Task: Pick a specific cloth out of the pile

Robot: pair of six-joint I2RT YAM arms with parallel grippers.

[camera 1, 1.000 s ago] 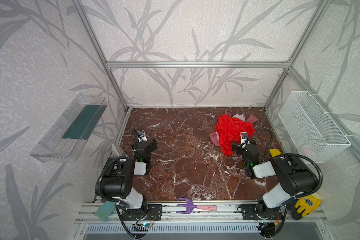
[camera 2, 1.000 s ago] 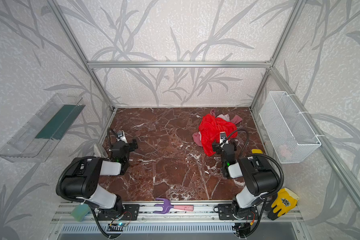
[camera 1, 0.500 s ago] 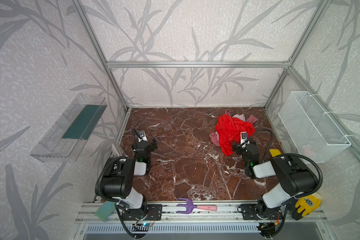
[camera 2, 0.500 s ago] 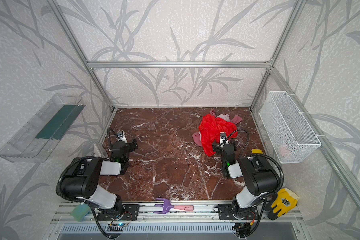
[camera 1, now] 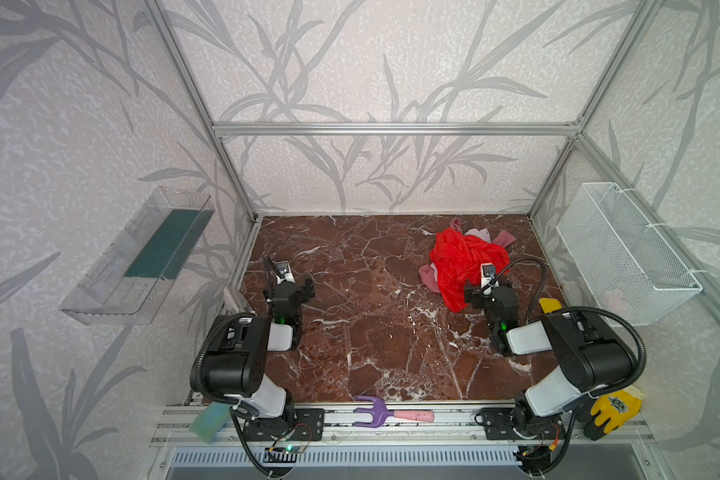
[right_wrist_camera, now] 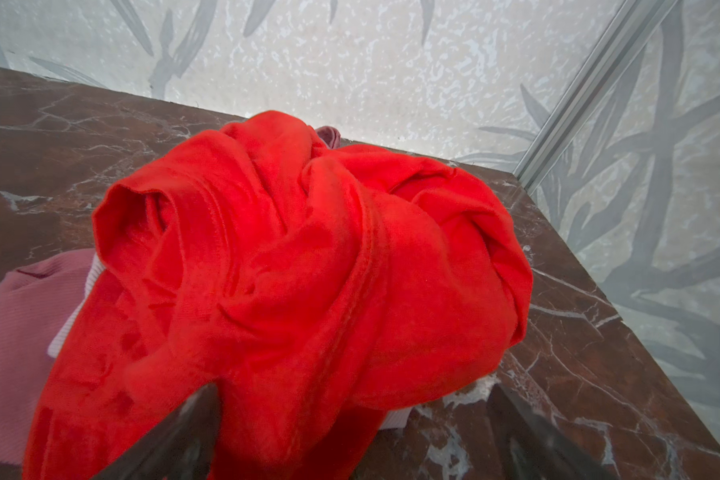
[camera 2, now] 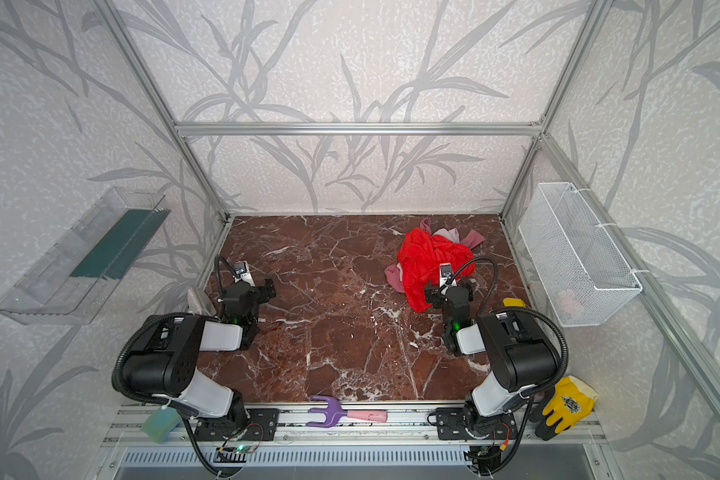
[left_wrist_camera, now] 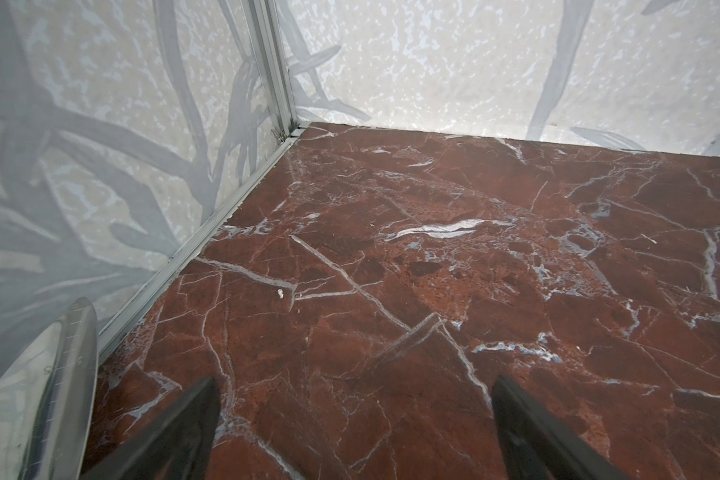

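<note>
Marble tabletop lies open beside the pile near its back-right corner

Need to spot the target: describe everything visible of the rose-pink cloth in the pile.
The rose cloth is plain dusty pink, soft and finely ribbed. It lies mostly under the red cloth; a rounded fold pokes out onto the marble at the pile's left edge in both top views. A pale lilac edge touches it. The pink bits behind may be its.

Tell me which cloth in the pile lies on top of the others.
The bright red cloth: it is draped across the top, while the rose-pink cloth and the pale lilac-pink cloth only peek out from under its edges.
</note>
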